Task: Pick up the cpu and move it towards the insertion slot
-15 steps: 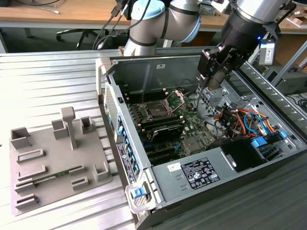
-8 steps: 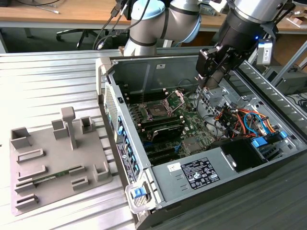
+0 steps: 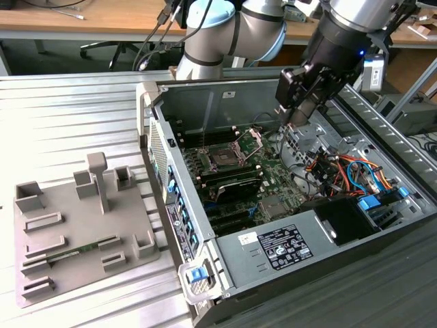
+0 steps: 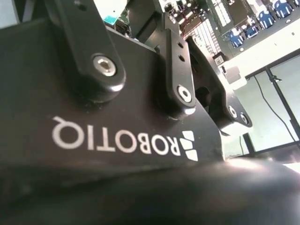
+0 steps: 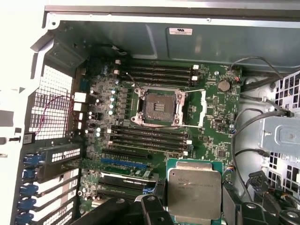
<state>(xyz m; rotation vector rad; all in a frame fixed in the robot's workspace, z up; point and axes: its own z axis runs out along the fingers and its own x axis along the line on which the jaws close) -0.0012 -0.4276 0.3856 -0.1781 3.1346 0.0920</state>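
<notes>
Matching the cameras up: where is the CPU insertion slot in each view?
Exterior view: insertion slot mid-board, inside the open case.
First wrist view: middle of the board, beyond the cpu held in the hand.
Second wrist view: cannot pick it out behind the hand.
Shared landmark: blue clips on the case's rear wall.

A computer case [image 3: 287,225] lies open on a table [image 3: 68,116], with a circuit board [image 5: 211,117] flat inside it. The socket [image 5: 158,106] sits on that board between two banks of memory slots [image 5: 150,138]. A parts tray [image 3: 75,225] lies on the table at the exterior view's left, beside the case. The gripper [image 3: 295,116] hangs above the case interior, and the chip [image 5: 194,193] sits between its fingers [image 5: 154,211], apart from the socket.
</notes>
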